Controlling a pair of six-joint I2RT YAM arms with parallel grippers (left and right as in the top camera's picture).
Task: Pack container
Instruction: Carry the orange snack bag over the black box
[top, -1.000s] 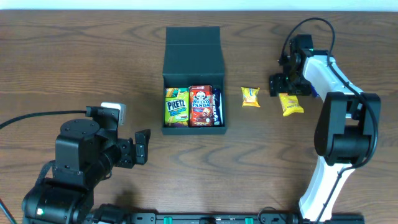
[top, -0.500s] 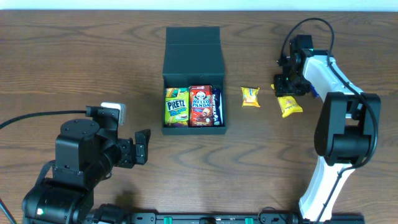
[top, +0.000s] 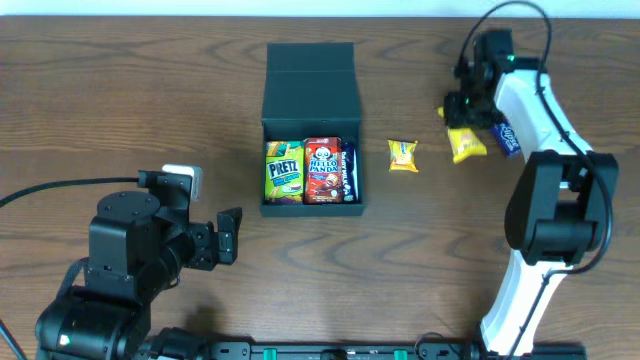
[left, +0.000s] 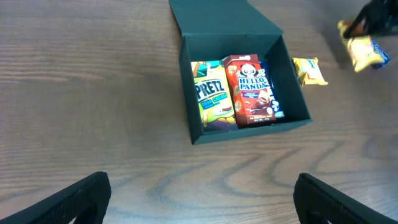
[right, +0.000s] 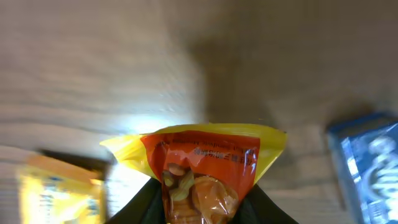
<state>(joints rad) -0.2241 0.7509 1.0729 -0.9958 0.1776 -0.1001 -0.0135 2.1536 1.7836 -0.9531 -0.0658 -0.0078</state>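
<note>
Lying beside container (top: 310, 80), small yellow packet (top: 403, 155)

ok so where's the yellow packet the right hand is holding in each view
overhead: yellow packet at upper right
left wrist: top right corner, blurred
right wrist: centre, lower half
shared landmark: the blue packet right beside it in all three

our bulky black left arm (top: 125, 245) hunched at the near left edge, left gripper (top: 230, 236) with jaws spread wide, our white right arm (top: 535, 110) reaching way out to the far right, right gripper (top: 463, 115) pinched onto a yellow-and-orange snack packet (right: 205, 168)
</note>
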